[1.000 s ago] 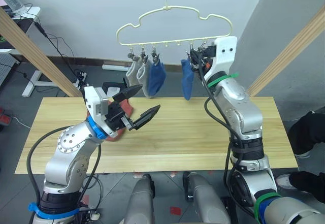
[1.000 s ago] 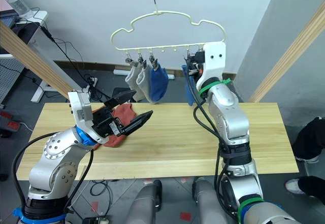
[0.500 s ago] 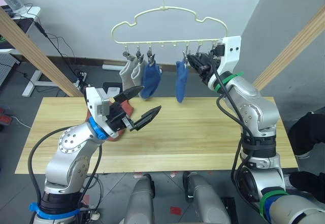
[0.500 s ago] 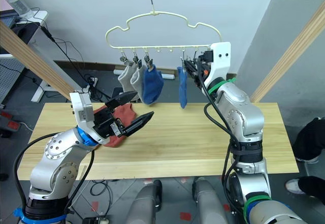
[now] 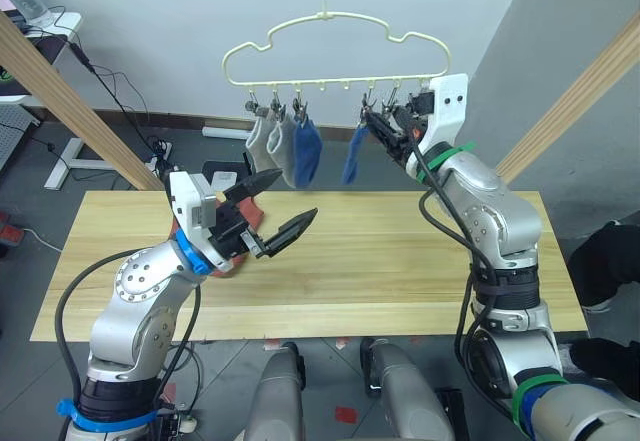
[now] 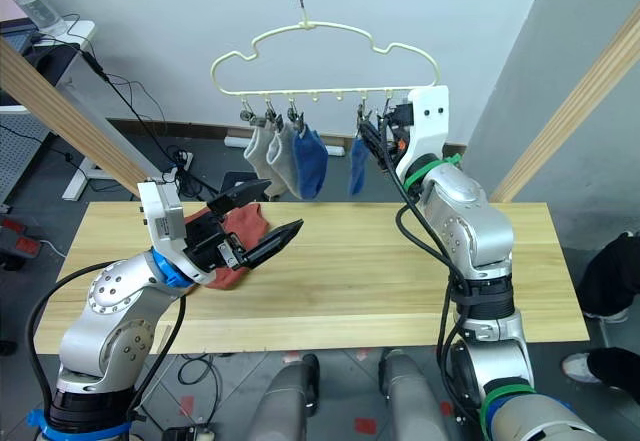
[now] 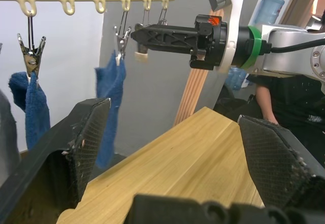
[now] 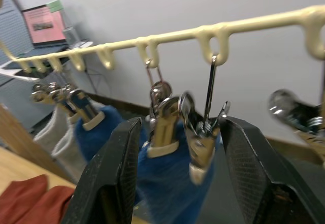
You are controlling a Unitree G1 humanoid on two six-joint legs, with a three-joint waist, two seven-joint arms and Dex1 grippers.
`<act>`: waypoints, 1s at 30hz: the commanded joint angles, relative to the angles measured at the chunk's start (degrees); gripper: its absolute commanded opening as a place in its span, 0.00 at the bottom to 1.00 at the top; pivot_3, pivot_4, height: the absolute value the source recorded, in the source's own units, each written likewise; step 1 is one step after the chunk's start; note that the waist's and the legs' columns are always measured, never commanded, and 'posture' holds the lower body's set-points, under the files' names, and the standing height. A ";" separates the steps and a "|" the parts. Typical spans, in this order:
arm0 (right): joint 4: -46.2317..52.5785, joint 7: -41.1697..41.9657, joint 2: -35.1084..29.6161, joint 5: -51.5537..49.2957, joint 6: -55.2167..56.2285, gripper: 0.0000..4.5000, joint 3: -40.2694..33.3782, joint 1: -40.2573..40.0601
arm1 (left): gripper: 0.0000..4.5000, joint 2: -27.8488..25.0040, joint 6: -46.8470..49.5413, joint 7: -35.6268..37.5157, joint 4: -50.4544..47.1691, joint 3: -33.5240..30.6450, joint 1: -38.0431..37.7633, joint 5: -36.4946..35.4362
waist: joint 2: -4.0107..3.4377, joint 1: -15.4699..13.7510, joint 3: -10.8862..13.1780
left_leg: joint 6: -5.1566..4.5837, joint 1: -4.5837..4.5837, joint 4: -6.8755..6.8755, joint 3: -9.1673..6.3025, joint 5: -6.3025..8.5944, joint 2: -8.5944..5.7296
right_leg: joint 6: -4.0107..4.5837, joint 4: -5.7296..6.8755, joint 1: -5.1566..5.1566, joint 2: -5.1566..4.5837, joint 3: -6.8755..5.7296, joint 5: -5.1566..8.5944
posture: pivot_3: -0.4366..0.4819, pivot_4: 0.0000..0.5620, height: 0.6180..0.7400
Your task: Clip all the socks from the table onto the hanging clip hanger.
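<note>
The right gripper (image 8: pixel 175 132) has its 2 black fingers (image 8: pixel 109 173) spread wide, one to each side of 2 silver clips (image 8: pixel 165 115) that hang from loops on the pale yellow clip hanger (image 8: pixel 213 28). A blue sock (image 8: pixel 170 178) hangs from one of them, between the fingers. Further along the bar, more clips hold another blue sock (image 8: pixel 96 130) and 2 light grey socks (image 8: pixel 63 137). Rust-red socks (image 8: pixel 35 203) lie below.

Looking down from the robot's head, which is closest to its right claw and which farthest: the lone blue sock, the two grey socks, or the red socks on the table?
From the right gripper:
1. The lone blue knit sock, hanging right beside it on the pale yellow clip hanger.
2. The two light grey socks, clipped at the hanger's far left end.
3. The rust-red socks, lying on the wooden table behind the left gripper.
</note>
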State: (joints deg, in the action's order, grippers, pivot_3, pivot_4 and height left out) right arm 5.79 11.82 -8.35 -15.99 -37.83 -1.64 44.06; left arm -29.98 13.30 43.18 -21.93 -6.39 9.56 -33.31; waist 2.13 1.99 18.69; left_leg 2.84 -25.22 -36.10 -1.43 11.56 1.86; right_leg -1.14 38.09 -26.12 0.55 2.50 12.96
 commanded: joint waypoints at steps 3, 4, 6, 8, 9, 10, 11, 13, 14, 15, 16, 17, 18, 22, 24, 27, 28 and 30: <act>0.42 -2.30 -0.10 3.99 3.60 0.55 1.51 -0.22 | 1.00 0.26 -0.34 -0.03 -2.59 0.31 -0.25 0.16 | 0.00 0.00 0.00 | 0.00 0.00 0.00 -0.01 0.00 0.00 | 0.00 0.00 0.00 0.00 -0.01 0.00 | 0.47 0.60 1.00; 0.18 -2.49 -0.10 4.58 3.98 0.55 1.78 -0.25 | 1.00 0.25 -0.32 -0.03 -2.62 0.30 -0.27 0.12 | 0.00 0.00 0.00 | 0.00 0.00 0.00 -0.01 0.00 0.01 | 0.00 0.00 0.00 0.00 -0.01 0.00 | 0.47 0.60 1.00; -1.09 -3.71 0.31 6.04 5.32 0.55 2.09 0.07 | 1.00 0.22 -0.22 -0.04 -2.71 0.31 -0.27 0.04 | 0.00 0.00 0.00 | 0.00 0.00 0.00 0.00 0.00 0.00 | 0.00 0.00 0.00 0.00 0.00 0.00 | 0.47 0.60 1.00; -2.12 -4.34 0.59 7.09 6.23 0.55 2.30 0.35 | 1.00 0.19 -0.17 0.01 -2.66 0.32 -0.18 0.00 | 0.00 0.00 0.00 | 0.00 0.00 0.00 0.00 0.00 0.00 | 0.00 0.00 0.00 0.00 0.00 0.00 | 0.47 0.60 1.00; -2.39 -4.35 0.63 7.38 6.45 0.55 2.40 0.37 | 1.00 0.19 -0.17 0.04 -2.61 0.32 -0.14 0.01 | 0.00 0.00 0.00 | 0.00 0.00 0.00 0.00 0.00 0.00 | 0.00 0.00 0.00 0.00 0.00 0.00 | 0.47 0.60 1.00; -2.58 -4.32 0.54 7.75 6.62 0.55 2.61 0.32 | 1.00 0.18 -0.17 0.07 -2.60 0.32 -0.16 0.00 | 0.00 0.00 0.00 | 0.00 0.00 0.00 0.00 0.00 0.00 | 0.00 0.00 0.00 0.00 0.00 0.00 | 0.47 0.60 1.00; -2.80 -4.49 0.43 8.21 6.71 0.55 2.76 0.29 | 1.00 0.19 -0.19 0.08 -2.57 0.32 -0.15 0.01 | 0.00 0.00 0.00 | 0.00 0.00 0.00 0.00 0.00 0.00 | 0.00 0.00 0.00 0.00 0.00 0.00 | 0.47 0.60 1.00; -3.21 -4.74 0.16 9.21 6.88 0.55 3.07 0.33 | 1.00 0.23 -0.13 0.05 -2.51 0.33 -0.08 -0.01 | 0.00 -0.02 0.00 | 0.00 0.00 0.00 0.00 0.00 0.00 | 0.00 0.00 0.00 0.00 0.00 0.00 | 0.47 0.60 1.00; -3.37 -4.94 0.21 9.51 6.92 0.55 3.01 0.38 | 1.00 0.26 -0.14 0.03 -2.47 0.37 -0.04 0.03 | 0.00 -0.02 0.00 | 0.00 0.00 0.00 0.00 0.00 0.00 | 0.00 0.00 0.00 0.00 0.00 0.00 | 0.47 0.60 1.00; -3.49 -5.05 0.28 9.68 6.98 0.55 2.94 0.41 | 1.00 0.28 -0.15 0.01 -2.45 0.40 -0.03 0.06 | 0.00 -0.02 0.00 | 0.00 0.00 0.00 0.00 0.00 0.00 | 0.00 -0.01 0.00 -0.01 0.00 0.00 | 0.47 0.60 1.00; -3.56 -5.10 0.38 9.79 7.04 0.55 2.85 0.43 | 1.00 0.29 -0.16 0.01 -2.44 0.41 -0.02 0.08 | 0.00 -0.02 0.00 | 0.00 0.00 0.00 0.00 0.00 0.00 | 0.01 0.00 0.00 -0.01 0.00 0.00 | 0.47 0.60 1.00; -4.10 -5.86 0.72 10.24 7.18 0.55 2.66 0.76 | 1.00 0.34 -0.19 0.01 -2.41 0.44 0.01 0.07 | 0.00 -0.02 0.00 | 0.00 0.00 0.00 0.00 0.00 0.00 | 0.00 0.00 0.00 -0.01 0.00 0.00 | 0.46 0.60 1.00; -4.79 -6.87 1.33 10.54 7.30 0.55 2.28 1.22 | 1.00 0.39 -0.18 0.00 -2.36 0.49 0.06 0.06 | 0.00 -0.02 0.00 | 0.00 0.00 0.00 0.00 0.00 0.00 | 0.00 0.00 0.00 -0.01 -0.01 0.00 | 0.46 0.60 1.00; -6.50 -9.14 3.30 11.02 7.73 0.55 1.60 2.58 | 1.00 0.52 -0.15 -0.06 -2.41 0.59 0.04 0.06 | 0.00 0.01 0.00 | 0.00 0.01 0.00 0.00 0.00 0.01 | 0.01 0.01 0.00 0.00 0.00 0.00 | 0.46 0.60 1.00; -6.96 -10.03 4.41 10.61 7.66 0.55 1.11 3.10 | 1.00 0.56 -0.16 -0.11 -2.50 0.64 -0.01 0.06 | 0.00 0.00 0.00 | 0.00 0.01 0.00 0.00 0.00 0.01 | 0.01 0.01 0.00 0.00 0.00 0.00 | 0.46 0.60 1.00; -7.42 -11.20 6.58 9.51 7.39 0.55 0.08 3.93 | 1.00 0.58 -0.17 -0.19 -2.66 0.69 -0.16 0.04 | 0.00 -0.02 0.00 | 0.00 0.00 0.00 0.00 0.00 0.01 | 0.01 0.00 0.00 0.00 -0.01 -0.01 | 0.46 0.60 1.00; -7.45 -11.37 7.15 9.30 7.38 0.55 -0.09 4.15 | 1.00 0.58 -0.18 -0.22 -2.70 0.70 -0.22 0.07 | 0.00 -0.02 0.00 | 0.00 0.00 0.00 -0.01 0.00 0.00 | 0.01 0.00 0.00 -0.01 -0.01 -0.01 | 0.47 0.60 1.00; -7.53 -11.56 8.29 8.86 7.33 0.55 -0.46 4.64 | 1.00 0.59 -0.20 -0.24 -2.72 0.76 -0.31 0.13 | 0.00 -0.03 0.00 | 0.00 0.00 0.00 -0.01 0.00 0.00 | 0.01 0.00 0.00 -0.01 -0.01 -0.01 | 0.47 0.60 1.00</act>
State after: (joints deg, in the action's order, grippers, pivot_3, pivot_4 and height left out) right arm -2.78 0.84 -0.69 -6.06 -31.61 -1.19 47.10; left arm -29.69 13.41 43.09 -21.96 -5.44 9.57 -32.96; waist 2.13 1.96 18.69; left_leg 2.84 -25.21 -36.10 -1.44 11.56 1.87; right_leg -1.13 38.09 -26.12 0.54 2.50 12.95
